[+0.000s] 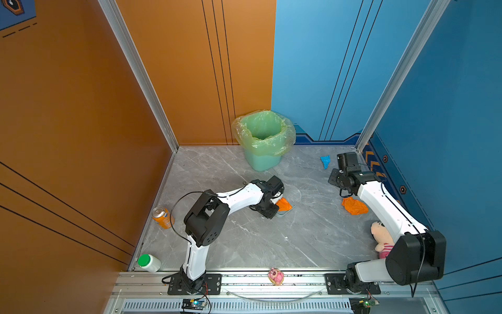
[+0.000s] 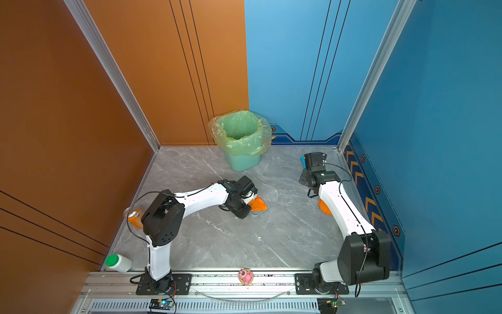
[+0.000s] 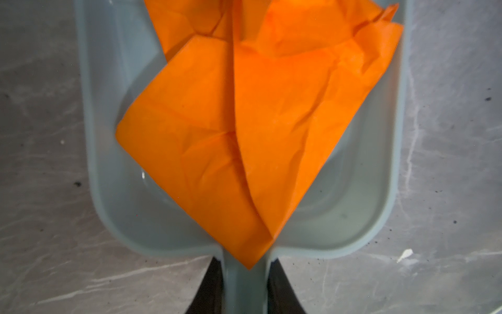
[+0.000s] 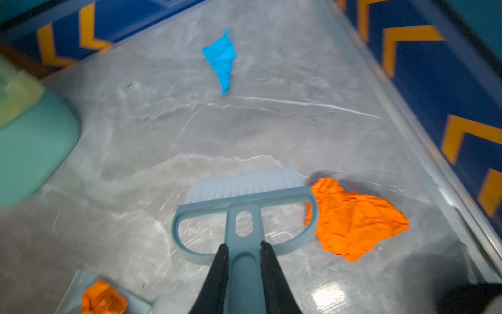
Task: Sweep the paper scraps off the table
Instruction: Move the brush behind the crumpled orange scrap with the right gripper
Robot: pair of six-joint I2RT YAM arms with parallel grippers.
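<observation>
My left gripper [image 3: 244,259] is shut on the handle of the pale blue dustpan [image 3: 108,190], which lies flat on the table [image 1: 258,244] near the middle. A large orange paper scrap [image 3: 244,122] lies inside the dustpan [image 1: 284,213]. My right gripper [image 4: 244,244] is shut on the handle of the pale blue brush [image 4: 244,195], bristles down, just beside a crumpled orange scrap [image 4: 355,220] on the table. That scrap [image 1: 354,206] lies by the right arm. A blue scrap [image 1: 325,161] lies farther back near the right corner.
A green bin [image 1: 263,141] with a plastic liner stands at the back middle. An orange can [image 1: 162,217] and a white bottle [image 1: 149,262] sit along the left edge. A plush doll [image 1: 381,236] lies under the right arm; a small pink plush [image 1: 276,276] sits on the front rail.
</observation>
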